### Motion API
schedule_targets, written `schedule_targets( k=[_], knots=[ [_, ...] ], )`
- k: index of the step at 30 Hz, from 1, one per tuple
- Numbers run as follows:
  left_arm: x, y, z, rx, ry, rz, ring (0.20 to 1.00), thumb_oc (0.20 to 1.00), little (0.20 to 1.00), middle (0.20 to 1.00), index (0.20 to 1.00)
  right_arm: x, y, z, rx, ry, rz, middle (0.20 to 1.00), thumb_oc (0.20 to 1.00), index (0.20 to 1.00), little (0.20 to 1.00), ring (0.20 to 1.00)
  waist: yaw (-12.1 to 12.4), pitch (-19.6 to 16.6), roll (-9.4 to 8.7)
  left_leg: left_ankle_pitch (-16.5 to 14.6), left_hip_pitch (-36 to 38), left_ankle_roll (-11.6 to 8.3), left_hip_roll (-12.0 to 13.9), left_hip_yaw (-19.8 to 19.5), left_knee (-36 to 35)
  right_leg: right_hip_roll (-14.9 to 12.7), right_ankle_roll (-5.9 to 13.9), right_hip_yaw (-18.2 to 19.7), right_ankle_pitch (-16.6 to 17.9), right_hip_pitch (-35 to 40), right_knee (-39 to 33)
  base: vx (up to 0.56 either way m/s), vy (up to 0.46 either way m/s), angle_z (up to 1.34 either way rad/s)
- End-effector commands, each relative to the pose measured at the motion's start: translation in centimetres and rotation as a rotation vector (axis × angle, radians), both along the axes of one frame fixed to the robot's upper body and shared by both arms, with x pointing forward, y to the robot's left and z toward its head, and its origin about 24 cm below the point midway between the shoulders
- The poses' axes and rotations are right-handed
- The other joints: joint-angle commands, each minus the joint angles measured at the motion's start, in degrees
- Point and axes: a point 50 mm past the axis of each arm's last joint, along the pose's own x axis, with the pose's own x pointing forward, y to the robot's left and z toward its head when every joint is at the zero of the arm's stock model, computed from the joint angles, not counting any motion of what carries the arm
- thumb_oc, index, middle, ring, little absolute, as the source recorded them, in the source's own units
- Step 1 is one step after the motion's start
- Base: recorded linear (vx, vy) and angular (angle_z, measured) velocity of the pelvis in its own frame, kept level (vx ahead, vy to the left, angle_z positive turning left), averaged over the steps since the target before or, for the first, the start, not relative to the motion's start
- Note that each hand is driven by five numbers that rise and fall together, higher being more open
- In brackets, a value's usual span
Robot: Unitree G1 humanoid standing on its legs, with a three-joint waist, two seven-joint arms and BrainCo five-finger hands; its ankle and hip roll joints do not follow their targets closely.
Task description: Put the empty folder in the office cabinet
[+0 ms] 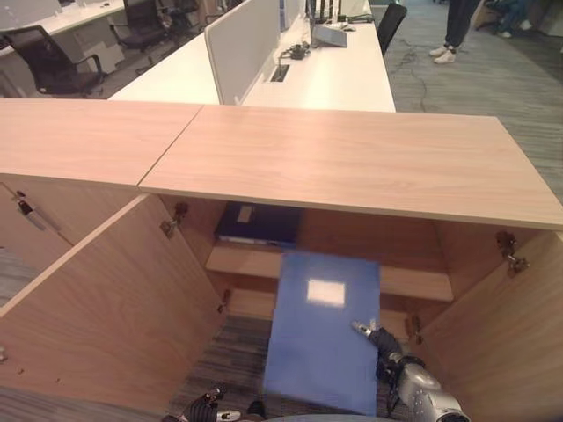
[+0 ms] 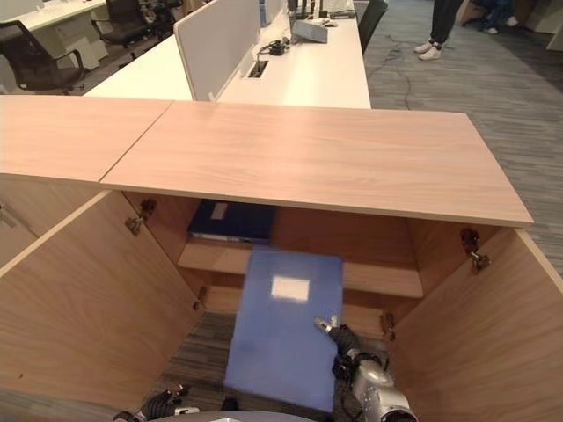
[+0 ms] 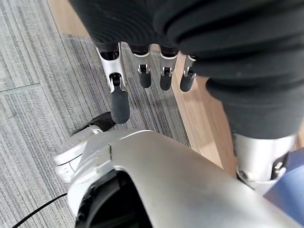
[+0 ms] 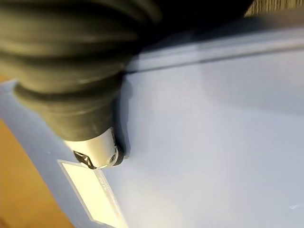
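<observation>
A light blue folder point(image 1: 321, 343) with a white label slants from low in front of the open office cabinet point(image 1: 352, 158) up to its wooden shelf point(image 1: 237, 261), its far edge at the shelf's front. My right hand point(image 1: 380, 338) grips the folder's right edge, and the thumb point(image 4: 97, 152) presses on its top face point(image 4: 213, 142). My left hand point(image 3: 119, 102) hangs low over the carpet with straight fingers and holds nothing; it also shows at the bottom of the left eye view point(image 1: 204, 407).
A dark blue folder point(image 1: 259, 224) lies at the back left of the shelf. Both cabinet doors stand wide open, the left door point(image 1: 106, 299) and the right door point(image 1: 510, 343). Behind are white desks with a divider point(image 1: 242, 44), office chairs point(image 1: 53, 61) and a person's shoes point(image 1: 444, 54).
</observation>
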Motion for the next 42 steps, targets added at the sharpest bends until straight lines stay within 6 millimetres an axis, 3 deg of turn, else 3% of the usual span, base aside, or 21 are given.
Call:
schedule_targets(
  k=[1, 3, 4, 7, 8, 11, 12, 15, 16, 17, 22, 25, 30, 32, 35, 36, 38, 39, 42],
  knots=[
    [3.0, 0.6, 0.9, 0.021, -0.097, -0.008, 1.0, 1.0, 1.0, 1.0, 1.0, 6.3, -0.8, 5.3, 0.107, -0.308, -0.218, 0.2, 0.2, 0.2, 0.2, 0.2, 1.7, 4.1, -0.52, -4.3, 0.8, -0.18, -0.7, -2.3, 1.0, -1.4, 1.19, -1.4, -2.8, -0.2, 4.4, -0.04, -0.012, 0.03],
    [3.3, 0.6, 1.1, 0.02, -0.112, -0.008, 1.0, 1.0, 1.0, 1.0, 1.0, 7.0, -1.5, 6.0, 0.119, -0.338, -0.28, 0.2, 0.2, 0.2, 0.2, 0.2, 2.0, 4.4, -0.27, -4.2, 0.4, -0.13, -0.8, -2.5, 1.0, -1.5, 1.24, -1.5, -2.8, -0.7, 4.6, -0.07, -0.011, 0.1],
    [4.4, 0.3, 1.5, 0.007, -0.158, 0.021, 1.0, 1.0, 1.0, 1.0, 1.0, 9.3, -3.6, 8.8, 0.158, -0.444, -0.457, 0.2, 0.2, 0.2, 0.2, 0.2, 2.6, 6.2, 0.54, -3.7, -1.6, -0.01, -1.0, -3.4, 1.3, -1.8, 1.32, -1.8, -3.0, -2.7, 5.6, -0.13, -0.003, 0.17],
    [5.8, 0.3, 2.0, -0.002, -0.213, 0.063, 1.0, 1.0, 1.0, 1.0, 1.0, 11.3, -6.1, 11.7, 0.198, -0.524, -0.634, 0.2, 0.2, 0.2, 0.2, 0.2, 3.6, 7.8, 1.61, -3.0, -4.1, 0.07, -1.3, -4.1, 1.6, -2.0, 1.29, -2.0, -3.1, -5.5, 6.8, -0.11, 0.008, 0.13],
    [6.0, 0.3, 2.1, -0.003, -0.216, 0.062, 1.0, 1.0, 1.0, 1.0, 1.0, 11.5, -6.2, 11.9, 0.198, -0.528, -0.636, 0.2, 0.2, 0.2, 0.2, 0.2, 3.7, 7.9, 1.65, -2.9, -4.3, 0.08, -1.2, -4.1, 1.7, -2.1, 1.28, -2.0, -3.1, -5.7, 7.0, -0.06, 0.009, 0.15],
    [7.7, 0.3, 2.9, -0.011, -0.282, 0.076, 1.0, 1.0, 1.0, 1.0, 1.0, 13.3, -8.3, 15.6, 0.269, -0.621, -0.784, 0.2, 0.2, 0.2, 0.2, 0.2, 4.3, 9.6, 2.85, -2.2, -7.0, 0.19, -1.3, -4.6, 2.0, -2.4, 1.28, -1.9, -3.3, -9.4, 9.0, -0.11, 0.023, 0.09],
    [8.4, 0.2, 3.3, -0.021, -0.312, 0.086, 1.0, 1.0, 1.0, 1.0, 1.0, 14.3, -9.4, 18.1, 0.328, -0.687, -0.87, 0.2, 0.2, 0.2, 0.2, 0.2, 4.7, 10.6, 3.58, -2.1, -8.7, 0.25, -1.2, -4.8, 2.4, -2.8, 1.34, -1.8, -3.4, -11.7, 10.5, -0.11, 0.026, 0.01],
    [9.4, -0.1, 3.9, -0.034, -0.352, 0.092, 1.0, 1.0, 1.0, 1.0, 1.0, 15.0, -11.4, 21.2, 0.399, -0.746, -0.996, 0.2, 0.2, 0.2, 0.2, 0.2, 5.4, 11.7, 4.5, -2.1, -12.4, 0.21, -1.1, -5.1, 4.5, -3.7, 1.35, -1.2, -3.9, -15.4, 13.3, -0.07, 0.023, 0.04],
    [9.6, -0.1, 4.0, -0.036, -0.356, 0.091, 1.0, 1.0, 1.0, 1.0, 1.0, 15.1, -11.5, 21.5, 0.401, -0.751, -0.997, 0.2, 0.2, 0.2, 0.2, 0.2, 5.5, 11.8, 4.52, -2.1, -12.8, 0.21, -1.2, -5.1, 4.8, -3.7, 1.35, -1.2, -4.0, -15.8, 13.5, -0.05, 0.002, 0.06],
    [10.1, 0.0, 4.5, -0.034, -0.384, 0.078, 1.0, 1.0, 1.0, 1.0, 1.0, 15.3, -13.3, 24.8, 0.477, -0.817, -1.099, 0.2, 0.2, 0.2, 0.2, 0.2, 6.4, 12.6, 5.3, -2.5, -16.0, 0.1, -1.3, -5.4, 7.1, -4.4, 1.39, -1.0, -4.4, -18.3, 15.3, -0.04, -0.002, 0.05],
    [11.1, -0.2, 5.4, -0.038, -0.422, 0.027, 1.0, 1.0, 1.0, 1.0, 1.0, 15.3, -15.0, 29.1, 0.508, -0.897, -1.143, 0.2, 0.2, 0.2, 0.2, 0.2, 7.5, 13.1, 5.98, -4.1, -20.7, -0.29, -1.8, -5.7, 11.0, -5.2, 1.46, -0.5, -6.1, -22.2, 18.6, -0.01, -0.007, 0.04],
    [11.8, -0.4, 6.2, -0.043, -0.448, -0.035, 1.0, 1.0, 1.0, 1.0, 1.0, 14.7, -16.5, 34.2, 0.517, -0.996, -1.169, 0.2, 0.2, 0.2, 0.2, 0.2, 8.8, 12.9, 6.89, -5.6, -26.3, -0.59, -3.1, -6.2, 15.5, -5.7, 1.3, 0.2, -7.9, -27.8, 23.6, 0.01, -0.024, 0.13],
    [12.3, -0.4, 6.9, -0.026, -0.47, -0.106, 1.0, 1.0, 1.0, 1.0, 1.0, 14.0, -16.4, 41.3, 0.453, -1.123, -1.128, 0.2, 0.2, 0.2, 0.2, 0.2, 9.8, 12.5, 8.14, -7.3, -32.5, -0.88, -4.1, -6.3, 20.4, -6.8, 1.17, 1.4, -10.2, -35.0, 30.6, 0.01, -0.003, 0.17],
    [12.3, -0.5, 6.9, -0.02, -0.469, -0.12, 1.0, 1.0, 1.0, 1.0, 1.0, 13.7, -16.4, 42.4, 0.452, -1.15, -1.122, 0.2, 0.2, 0.2, 0.2, 0.2, 10.0, 12.1, 8.24, -7.7, -33.7, -0.93, -4.2, -6.4, 21.3, -7.0, 1.14, 1.6, -10.7, -36.4, 31.8, 0.01, -0.014, 0.09],
    [12.3, 0.0, 7.1, 0.011, -0.468, -0.157, 1.0, 1.0, 1.0, 1.0, 1.0, 12.7, -16.2, 45.8, 0.426, -1.235, -1.099, 0.2, 0.2, 0.2, 0.2, 0.2, 10.6, 11.8, 8.71, -8.4, -37.0, -1.03, -4.5, -7.0, 24.2, -7.6, 1.07, 2.1, -11.8, -39.9, 35.7, 0.04, -0.026, 0.12],
    [12.3, 0.0, 7.2, 0.016, -0.466, -0.174, 1.0, 1.0, 1.0, 1.0, 1.0, 12.1, -15.9, 47.7, 0.426, -1.281, -1.088, 0.2, 0.2, 0.2, 0.2, 0.2, 10.8, 11.2, 9.11, -10.0, -38.9, -1.06, -4.8, -7.2, 26.0, -7.9, 1.18, 3.1, -13.7, -41.9, 38.2, 0.02, 0.004, 0.2],
    [12.3, -0.1, 7.3, 0.016, -0.47, -0.197, 1.0, 1.0, 1.0, 1.0, 1.0, 11.8, -15.5, 49.1, 0.432, -1.317, -1.072, 0.2, 0.2, 0.2, 0.2, 0.2, 11.5, 11.2, 9.57, -9.6, -41.2, -0.8, -5.0, -7.1, 27.3, -8.3, 0.87, 2.9, -13.5, -44.6, 40.0, 0.02, 0.003, 0.16],
    [12.4, -0.1, 7.4, 0.019, -0.474, -0.2, 1.0, 1.0, 1.0, 1.0, 1.0, 11.7, -15.3, 49.6, 0.431, -1.331, -1.063, 0.2, 0.2, 0.2, 0.2, 0.2, 11.4, 10.7, 9.52, -11.4, -41.7, -0.84, -5.2, -7.4, 28.2, -8.3, 1.06, 3.8, -15.2, -45.4, 41.2, 0.09, -0.019, 0.04],
    [12.6, 0.1, 7.6, 0.016, -0.482, -0.176, 1.0, 1.0, 1.0, 1.0, 1.0, 11.5, -14.9, 50.3, 0.43, -1.348, -1.052, 0.2, 0.2, 0.2, 0.2, 0.2, 11.5, 10.7, 9.97, -12.3, -44.9, -0.53, -5.6, -7.6, 31.2, -8.6, 0.98, 4.7, -16.1, -48.7, 44.4, 0.03, -0.015, 0.05]
  ],
)
